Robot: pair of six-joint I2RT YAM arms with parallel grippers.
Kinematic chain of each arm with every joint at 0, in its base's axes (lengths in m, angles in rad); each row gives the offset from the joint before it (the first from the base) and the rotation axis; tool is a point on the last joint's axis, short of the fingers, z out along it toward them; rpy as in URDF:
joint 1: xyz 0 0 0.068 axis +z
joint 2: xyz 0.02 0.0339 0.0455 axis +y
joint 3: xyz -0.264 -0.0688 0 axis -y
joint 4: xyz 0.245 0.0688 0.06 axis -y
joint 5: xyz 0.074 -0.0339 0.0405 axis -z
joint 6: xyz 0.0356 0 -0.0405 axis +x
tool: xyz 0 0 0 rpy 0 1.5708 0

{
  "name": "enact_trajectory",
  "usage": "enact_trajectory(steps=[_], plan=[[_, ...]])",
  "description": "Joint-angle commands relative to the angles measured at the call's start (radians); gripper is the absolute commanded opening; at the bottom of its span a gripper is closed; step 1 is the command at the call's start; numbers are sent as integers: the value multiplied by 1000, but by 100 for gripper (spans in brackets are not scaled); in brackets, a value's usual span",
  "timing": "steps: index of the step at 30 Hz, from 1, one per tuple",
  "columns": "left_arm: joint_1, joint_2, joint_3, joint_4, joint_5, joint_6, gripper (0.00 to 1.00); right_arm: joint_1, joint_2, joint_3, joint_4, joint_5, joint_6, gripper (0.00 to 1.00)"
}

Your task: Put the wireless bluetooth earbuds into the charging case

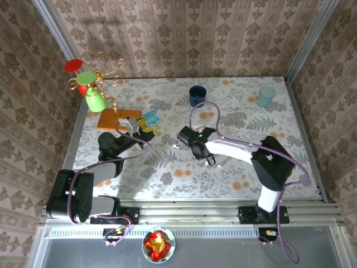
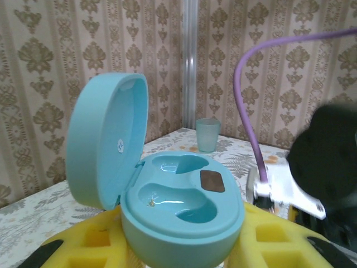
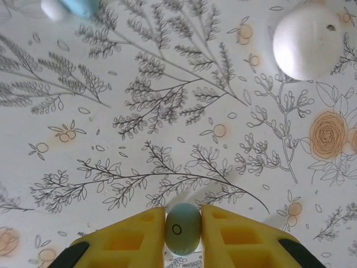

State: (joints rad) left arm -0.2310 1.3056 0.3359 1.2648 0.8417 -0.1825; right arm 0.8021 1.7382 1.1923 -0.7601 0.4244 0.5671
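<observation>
Right end effector [image 3: 183, 216] clasps a pale blue earbud [image 3: 182, 230] marked with a small ring; left end effector [image 2: 179, 252] grips the open charging case [image 2: 184, 209].

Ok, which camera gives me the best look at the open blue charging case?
Left wrist: the charging case is close up, lid raised, both wells empty, held in the left pincer. Top external shows the case as a small blue shape.
</observation>
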Motion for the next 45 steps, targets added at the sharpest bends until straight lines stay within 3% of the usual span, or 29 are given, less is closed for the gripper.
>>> enact_trajectory(steps=[1,7,11,20,28,34,45], plan=[[-36,13,-7,24,3,42,33,-55,-105,-75,100,-142,-1,23],[-103,44,-28,25,-52,90,32,-148,-275,-201,214,-298,39,23],[-140,63,-25,24,-44,103,32,-177,-406,-266,276,-335,33,22],[-253,96,-21,24,3,102,32,-189,-612,-318,361,-533,-127,22],[-283,114,-9,25,91,104,32,-177,-614,-239,425,-805,-176,21],[-283,120,-9,24,96,105,32,-144,-577,-180,461,-866,-200,21],[-284,110,-12,24,127,98,32,-93,-444,-44,440,-860,-269,21]])
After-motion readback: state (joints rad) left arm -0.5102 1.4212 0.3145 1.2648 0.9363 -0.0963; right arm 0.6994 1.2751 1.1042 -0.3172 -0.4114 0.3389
